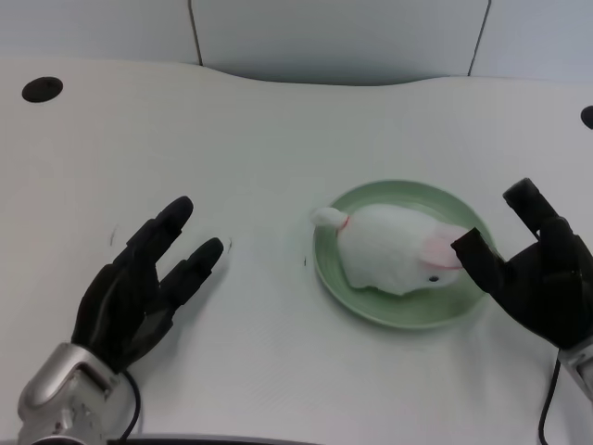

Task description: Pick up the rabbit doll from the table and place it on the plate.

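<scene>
The white rabbit doll [394, 248] with pink ears lies on the green plate [371, 311] right of the table's centre, its tail toward the left rim. My left hand [144, 283] rests low over the table at the lower left, well apart from the plate, fingers spread and holding nothing. My right hand [537, 269] hovers at the plate's right edge, one finger close to the doll's head.
The white table [259, 148] has a curved far edge and a dark round hole [42, 89] at its far left corner. Another dark hole [587, 117] shows at the far right edge.
</scene>
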Robot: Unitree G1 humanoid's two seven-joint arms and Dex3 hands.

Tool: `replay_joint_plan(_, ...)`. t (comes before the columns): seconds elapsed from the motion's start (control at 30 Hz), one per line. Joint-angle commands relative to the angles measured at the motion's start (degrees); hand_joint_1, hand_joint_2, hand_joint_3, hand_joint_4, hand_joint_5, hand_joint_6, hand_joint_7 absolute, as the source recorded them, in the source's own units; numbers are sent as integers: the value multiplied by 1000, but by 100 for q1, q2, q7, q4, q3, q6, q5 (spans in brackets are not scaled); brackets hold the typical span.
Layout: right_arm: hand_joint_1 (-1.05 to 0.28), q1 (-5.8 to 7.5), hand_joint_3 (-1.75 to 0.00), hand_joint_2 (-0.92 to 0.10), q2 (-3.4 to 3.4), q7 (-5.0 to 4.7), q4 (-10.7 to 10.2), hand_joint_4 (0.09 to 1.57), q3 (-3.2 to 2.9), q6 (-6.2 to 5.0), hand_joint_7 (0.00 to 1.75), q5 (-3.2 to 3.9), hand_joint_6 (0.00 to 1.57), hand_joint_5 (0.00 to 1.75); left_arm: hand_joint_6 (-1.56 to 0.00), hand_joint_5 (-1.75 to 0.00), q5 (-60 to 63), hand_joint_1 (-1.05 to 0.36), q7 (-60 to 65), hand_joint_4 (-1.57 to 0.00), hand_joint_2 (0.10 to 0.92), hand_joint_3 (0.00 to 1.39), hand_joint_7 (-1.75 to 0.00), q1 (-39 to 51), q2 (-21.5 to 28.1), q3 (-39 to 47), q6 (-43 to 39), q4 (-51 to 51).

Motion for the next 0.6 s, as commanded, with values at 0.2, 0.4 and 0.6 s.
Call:
replay_joint_plan(0.2,-611,-54,-138,-921,-154,11,225,774,-68,-232,1746,-78,788,1746,-172,-278,-222,-1035,28,-230,921,779,-44,-69,221,242,159,215)
replay_joint_plan(0.4,-602,-34,-137,-921,-162,-19,227,764,-58,-289,1746,-93,791,1746,-331,-747,-189,-987,4,-181,921,747,-34,-133,225,242,276,333)
replay_joint_plan(0.6,-605,-97,-133,-921,-191,80,414,768,-70,-336,1741,-98,783,1746,-333,-818,-147,-979,-57,-194,921,743,-24,-144,246,227,127,368)
